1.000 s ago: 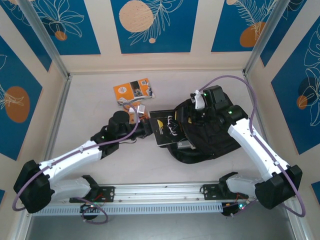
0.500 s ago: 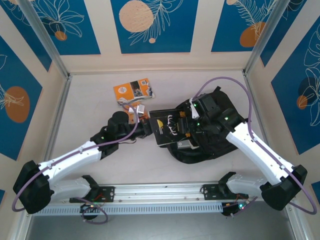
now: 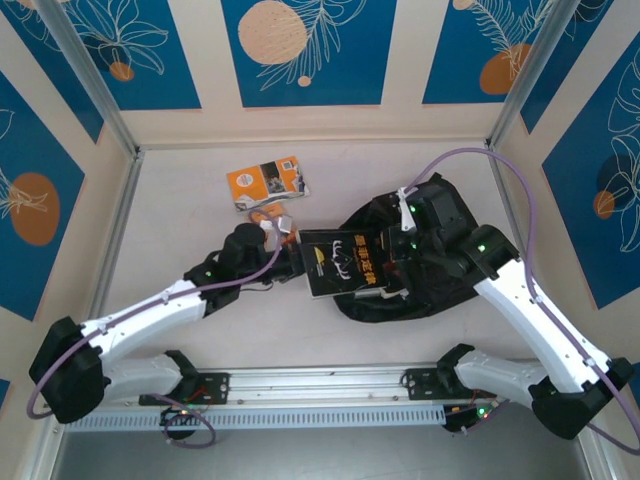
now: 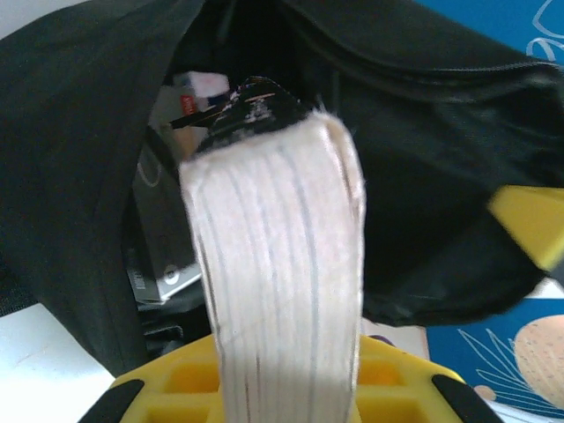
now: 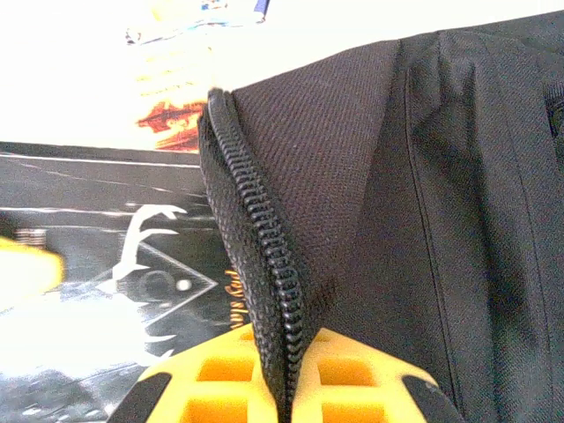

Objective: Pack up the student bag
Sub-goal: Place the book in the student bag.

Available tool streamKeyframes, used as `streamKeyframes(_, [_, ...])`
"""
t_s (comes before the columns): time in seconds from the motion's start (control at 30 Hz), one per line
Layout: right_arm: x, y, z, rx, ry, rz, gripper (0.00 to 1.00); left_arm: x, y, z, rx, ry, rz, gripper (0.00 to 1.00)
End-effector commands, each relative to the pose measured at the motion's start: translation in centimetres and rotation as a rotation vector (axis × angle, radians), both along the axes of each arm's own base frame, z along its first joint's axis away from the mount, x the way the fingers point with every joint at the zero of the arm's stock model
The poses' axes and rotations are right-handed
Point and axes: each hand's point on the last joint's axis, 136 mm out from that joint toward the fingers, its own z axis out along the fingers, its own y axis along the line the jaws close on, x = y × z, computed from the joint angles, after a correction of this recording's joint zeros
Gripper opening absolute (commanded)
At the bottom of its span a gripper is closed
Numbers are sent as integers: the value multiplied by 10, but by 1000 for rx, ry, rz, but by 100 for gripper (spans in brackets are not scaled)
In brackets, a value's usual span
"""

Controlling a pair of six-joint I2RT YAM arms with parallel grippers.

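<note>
Looking down from above, we see the student bag (image 3: 392,305) lying flat on the table (image 3: 180,220), its mouth facing left. Every place below is given from the bag. At the bag's left edge lies a black-covered book (image 3: 338,262), its right part overlapping the mouth. Whether that end is inside the bag or only on top of the fabric, we cannot tell from above.

The left gripper (image 4: 286,392) reaches in from the bag's left and pinches the book. In its wrist view the pale page edges (image 4: 273,264) sit clamped between the yellow fingers (image 4: 189,379). The book's far corner points into the bag's dark opening, where something pale and grey lies, too blurred for us to name.

The right gripper (image 5: 282,388) is over the bag's left half. Its jaws are pressed together on the zippered rim (image 5: 256,256) of the mouth, with the fabric folded up between them.

Up and to the left of the bag, apart from it, an orange booklet (image 3: 265,182) rests on the table.
</note>
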Motion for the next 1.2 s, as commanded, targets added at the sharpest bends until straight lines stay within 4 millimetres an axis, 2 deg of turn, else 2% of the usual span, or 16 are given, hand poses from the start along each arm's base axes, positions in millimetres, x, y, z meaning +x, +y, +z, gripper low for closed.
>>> streamKeyframes(0.0, [5,22,42,129,-101,88,0,6,-22,29,-66,-73,-25,0])
streamKeyframes(0.13, [6,26,39,158,-65,75,0,12,-37,33,-113,-56,-37,0])
streamKeyframes(0.33, [10,28,40,202,-63,45,0,21,-42,37,-153,-51,-2,0])
streamKeyframes(0.57, [13,41,42,276,-41,60,0,29,-55,24,-179,-24,20,0])
streamKeyframes(0.8, [18,50,42,319,-15,55,0,38,-105,-3,-225,43,-16,0])
streamKeyframes(0.97, [21,52,41,331,-11,42,0,45,-146,-35,-185,100,-66,0])
streamKeyframes(1.07, [23,51,37,333,-5,28,0,49,-166,-49,-152,124,-102,16])
streamKeyframes(1.17, [26,47,32,325,-7,0,0,49,-173,-55,-133,144,-118,30])
